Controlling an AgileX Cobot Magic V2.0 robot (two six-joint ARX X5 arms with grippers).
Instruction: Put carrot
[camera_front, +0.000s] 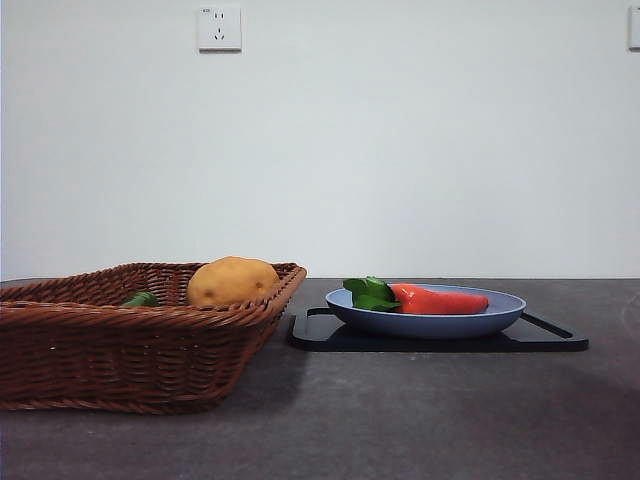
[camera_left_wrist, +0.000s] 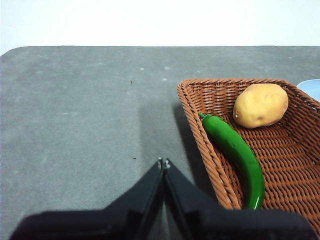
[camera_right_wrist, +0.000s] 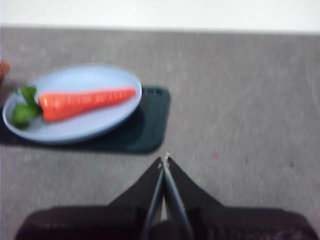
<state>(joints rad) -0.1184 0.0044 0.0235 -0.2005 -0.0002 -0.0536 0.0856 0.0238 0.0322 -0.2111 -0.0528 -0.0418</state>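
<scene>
- Carrot (camera_front: 440, 299) lay on the blue plate (camera_front: 505, 311), which rested on a black tray (camera_front: 560, 338) on the grey table (camera_front: 420, 420), just beside the wicker basket (camera_front: 130, 350).
- Basket held a potato (camera_front: 232, 281) and a green pepper (camera_left_wrist: 235, 150); neither touched the carrot.
- Right gripper (camera_right_wrist: 164, 161) hung over bare table near the tray's corner, its jaws pressed together with nothing between them.
- Left gripper (camera_left_wrist: 163, 163) hovered over bare table just outside the basket's wall, jaws likewise closed and empty.
- Neither arm showed in the front view; both appeared to be waiting.
- Step in hand, as judged: the carrot already sat on the plate, so either the placing was finished or a lift toward the basket was about to begin; the task wording did not settle which.
- If a lift was due, the right gripper was the nearer; it would need to open first, come down over the carrot's thick middle, and close across the width rather than along the length, since the glossy taper could slip.
- Long axis ran roughly level along the plate; the leaves (camera_front: 370, 293) pointed toward the basket, and the narrow tip pointed away from it.
</scene>
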